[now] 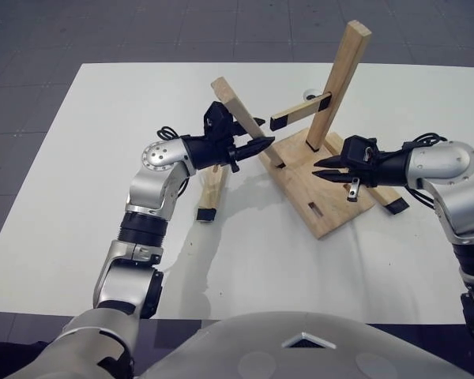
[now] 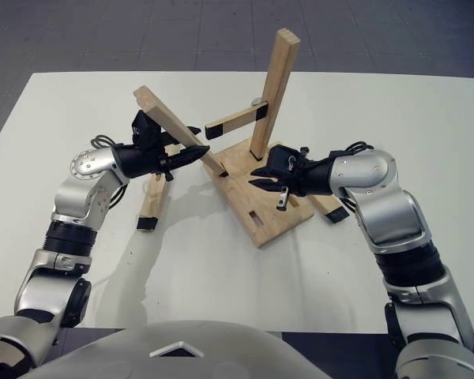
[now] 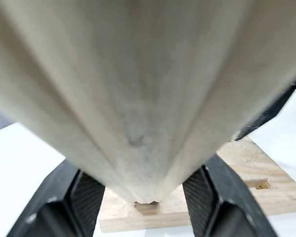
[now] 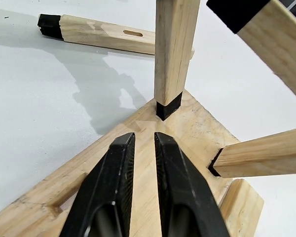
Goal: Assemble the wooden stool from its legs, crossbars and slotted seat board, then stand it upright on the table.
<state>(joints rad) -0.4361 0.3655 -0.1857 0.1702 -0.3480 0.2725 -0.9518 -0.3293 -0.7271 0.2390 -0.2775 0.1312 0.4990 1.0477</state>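
Left hand (image 1: 257, 146) clamped on tilted leg (image 1: 235, 103), leg's lower end meeting seat board (image 1: 316, 201), right hand (image 1: 316, 168) slightly open, empty, just above board, mid-worktop (image 1: 79, 197).

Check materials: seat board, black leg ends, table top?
Seat board: bare light wood with visible grain. It looks matte, so likely unvarnished.
Black leg ends: matte black, either a cap or a coating. Rubber, plastic or paint, cannot tell.
Table top: smooth, uniform white with a faint sheen. Probably laminate or painted board, but the core is hidden.
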